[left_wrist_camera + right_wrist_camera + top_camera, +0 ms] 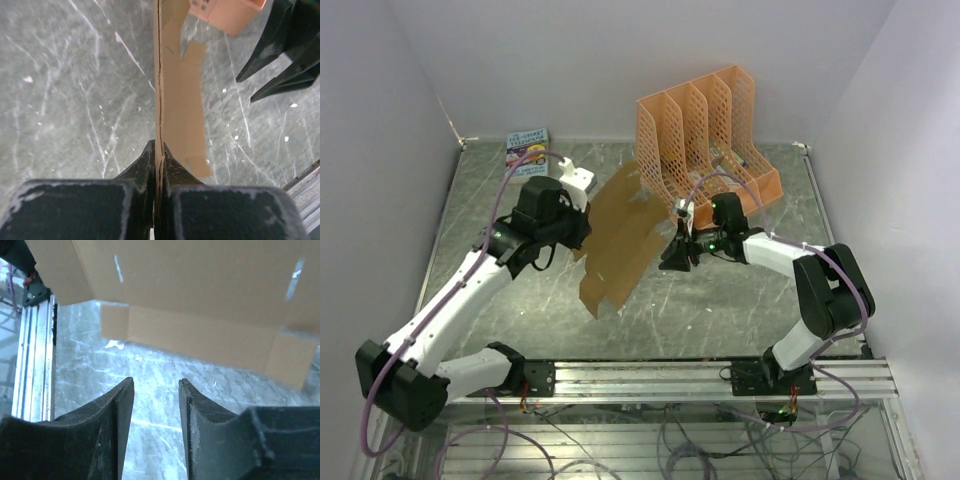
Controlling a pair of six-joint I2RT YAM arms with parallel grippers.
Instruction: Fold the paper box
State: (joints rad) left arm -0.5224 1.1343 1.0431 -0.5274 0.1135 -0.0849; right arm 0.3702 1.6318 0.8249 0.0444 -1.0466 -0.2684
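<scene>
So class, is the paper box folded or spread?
Spread out: the paper box is an open sheet, flaps showing, edge pinched by left gripper.

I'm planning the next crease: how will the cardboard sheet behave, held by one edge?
The paper box, a thin sheet pinched at one edge by the left gripper, shows little sag, so it is probably light and fairly stiff. Its creases and tabbed flaps would likely hinge if pushed. With the right gripper open and clear of it, it may pivot.
</scene>
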